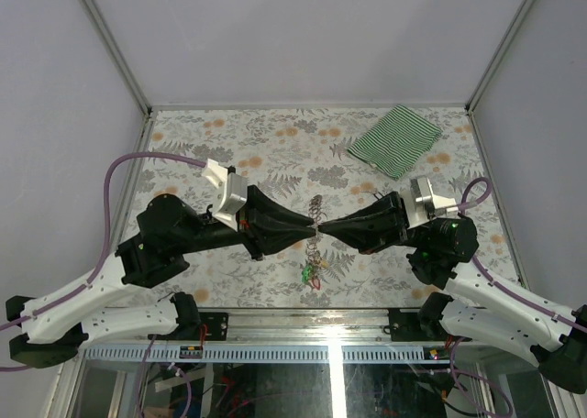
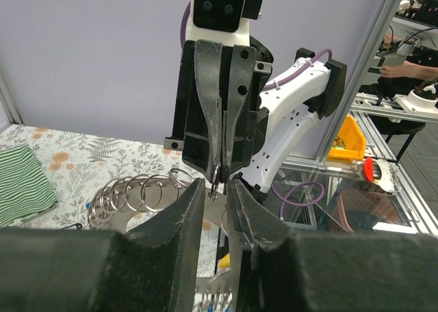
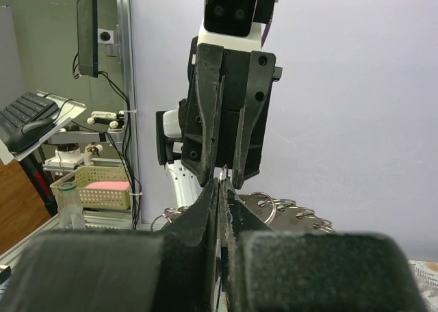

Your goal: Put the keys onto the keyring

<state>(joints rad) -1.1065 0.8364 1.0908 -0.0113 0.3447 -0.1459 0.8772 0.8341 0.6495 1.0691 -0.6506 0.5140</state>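
Shows right gripper (image 3: 220,186) pressed together on an end loop of the keyring (image 2: 134,196), mid-table, tip to tip with left gripper (image 2: 217,187), slightly spread; shows keys (image 1: 312,271) hanging just nearward.

The top view is evenly bright, with soft light from above; the arms throw only faint shadows on the flowered table (image 1: 229,152). Below its near edge stands a narrow white stripe of glare. The straight frame posts lean inward (most at the corners). In the wrist views, the left gripper's fingers (image 2: 171,230) and the right gripper's fingers (image 3: 198,237) fill the foreground, dark, soft and out of focus, while the background is sharp. The keyring (image 2: 137,192) carries small bright glints.
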